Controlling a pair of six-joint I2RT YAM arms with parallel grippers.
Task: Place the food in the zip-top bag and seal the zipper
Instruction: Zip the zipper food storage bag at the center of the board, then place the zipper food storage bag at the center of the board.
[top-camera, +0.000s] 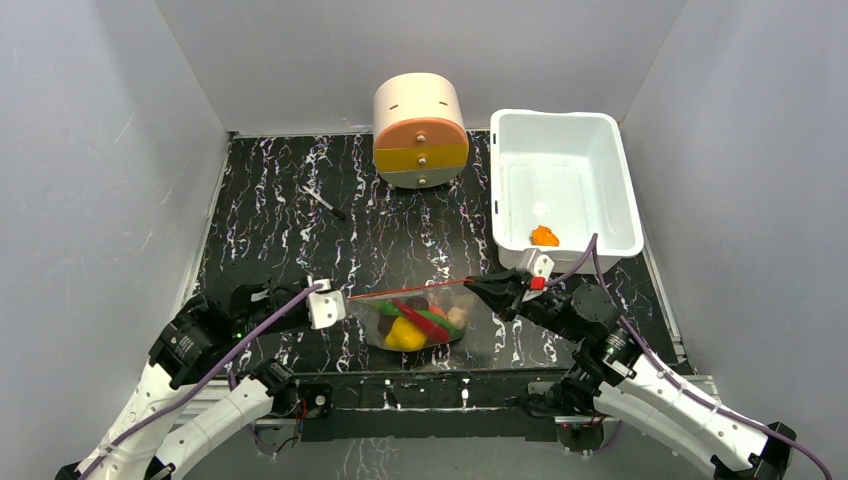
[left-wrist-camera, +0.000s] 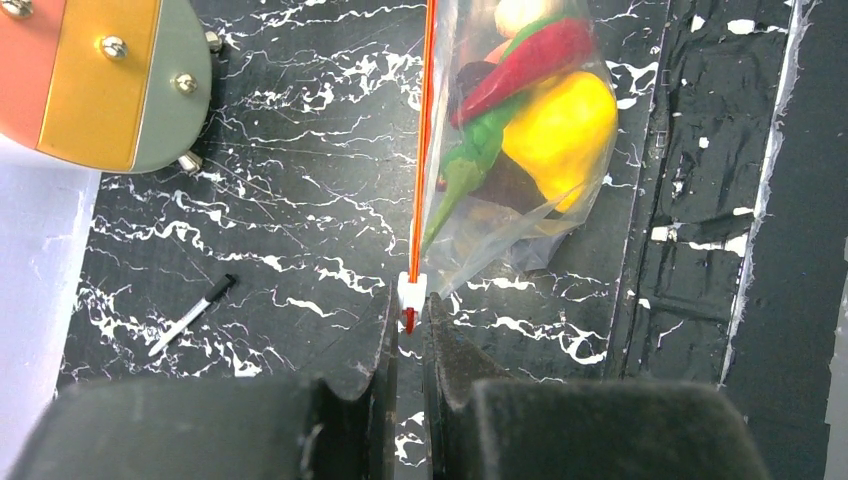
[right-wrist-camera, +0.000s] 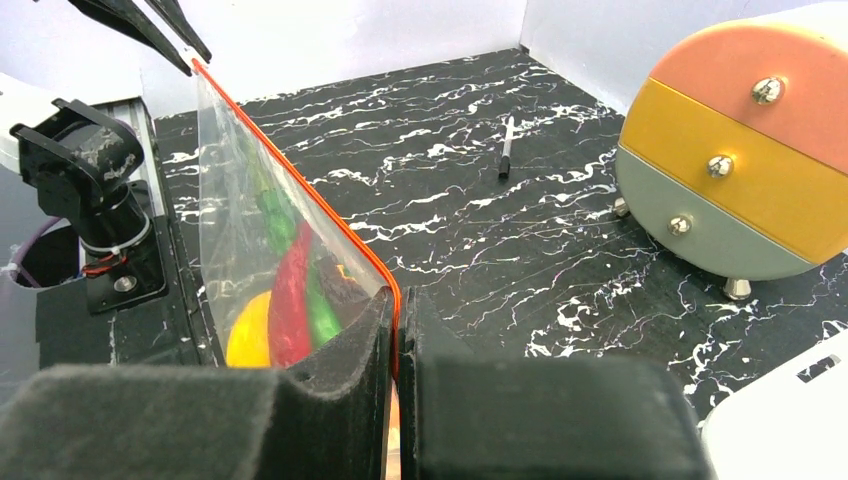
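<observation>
The clear zip-top bag (top-camera: 415, 322) hangs stretched between my two grippers near the table's front edge. Inside it are a yellow bell pepper (left-wrist-camera: 560, 125), a red chili (left-wrist-camera: 525, 62), a green chili (left-wrist-camera: 470, 165) and dark pieces. The orange-red zipper (top-camera: 410, 290) runs taut along the bag's top. My left gripper (left-wrist-camera: 411, 312) is shut on the white slider (left-wrist-camera: 411, 290) at the zipper's left end. My right gripper (right-wrist-camera: 396, 305) is shut on the zipper's right end (right-wrist-camera: 300, 205). One orange fruit (top-camera: 544, 236) lies in the white tub.
The white tub (top-camera: 500, 180) stands at the back right, close behind my right gripper (top-camera: 475, 285). A round drawer unit (top-camera: 420, 130) stands at the back centre. A pen (top-camera: 325, 202) lies on the black marbled tabletop at the left.
</observation>
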